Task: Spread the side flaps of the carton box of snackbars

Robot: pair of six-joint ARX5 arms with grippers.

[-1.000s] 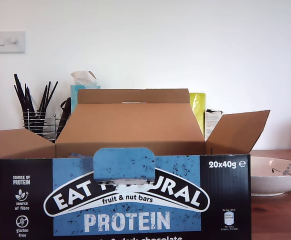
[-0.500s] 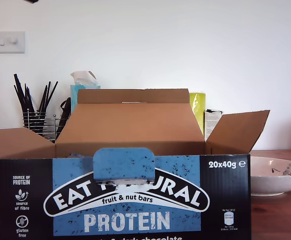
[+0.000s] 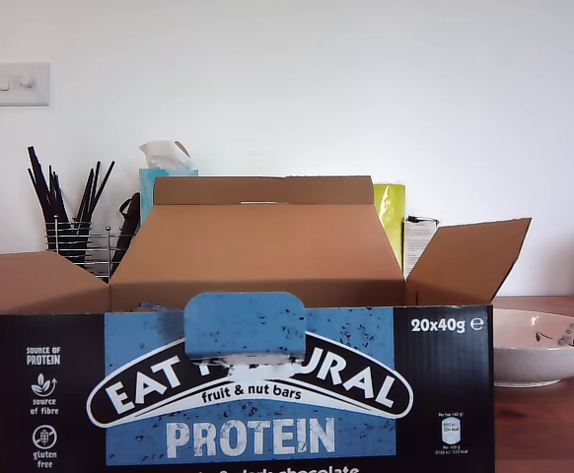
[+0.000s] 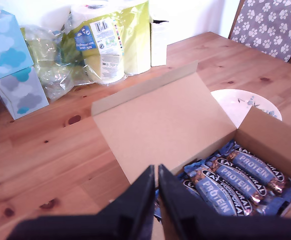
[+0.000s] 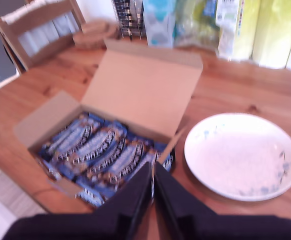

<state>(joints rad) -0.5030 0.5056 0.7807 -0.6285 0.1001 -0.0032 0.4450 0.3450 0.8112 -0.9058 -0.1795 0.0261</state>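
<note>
1. My first tool (image 4: 154, 192) is clenched empty, hovering above the carton box of snackbars (image 3: 248, 389) on the counter (image 4: 45, 145).
2. My second tool (image 5: 152, 192) likewise, above its bars.
3. Side flaps (image 3: 469, 261) splayed; descending could crush bars.

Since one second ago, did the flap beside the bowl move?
No. The side flap keeps its place against the bowl and lid flap.

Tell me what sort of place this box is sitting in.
Probably a home dining or kitchen area: a knotty wooden table, a wooden chair pulled up to it, a white patterned ceramic bowl, and a wire rack of black utensils against a white wall.
</note>
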